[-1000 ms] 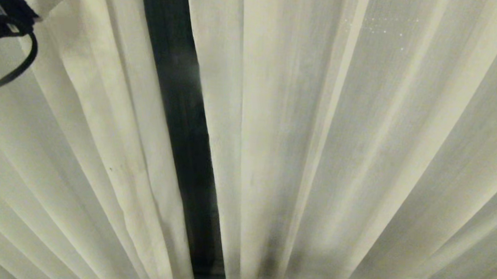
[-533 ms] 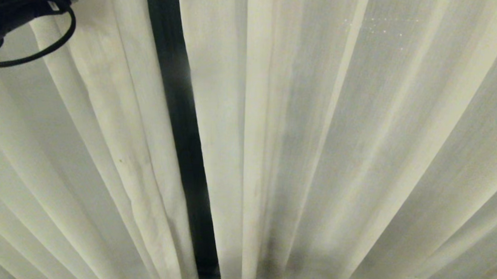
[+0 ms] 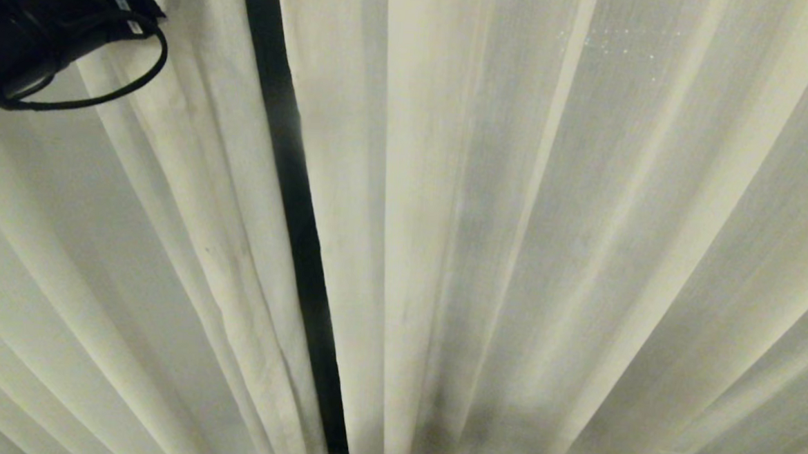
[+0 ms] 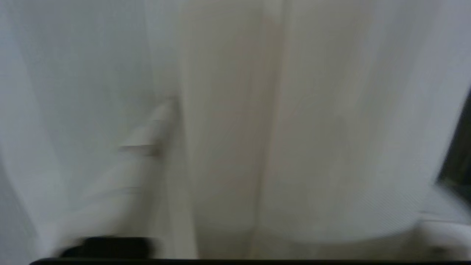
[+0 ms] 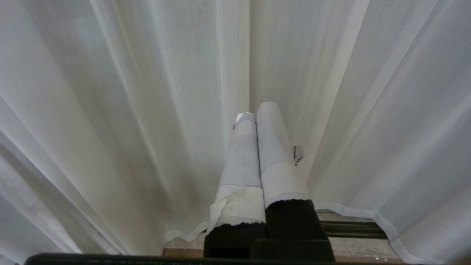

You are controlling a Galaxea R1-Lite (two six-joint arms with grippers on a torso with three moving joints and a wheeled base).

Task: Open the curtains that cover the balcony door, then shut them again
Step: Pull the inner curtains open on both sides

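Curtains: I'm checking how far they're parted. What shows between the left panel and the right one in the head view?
A narrow dark strip of the balcony door shows between the left curtain panel and the right curtain panel, head view.

Left arm raised at upper left of head view, left gripper (image 4: 257,147) fingers (image 4: 147,136) spread wide apart. Right gripper (image 5: 257,114) pointing forward, taped fingers (image 5: 241,162) pressed together, empty.

Black left arm (image 3: 34,28) with a looping black cable (image 3: 107,94) — right gripper (image 5: 257,114) fingers wrapped in white tape (black bases).
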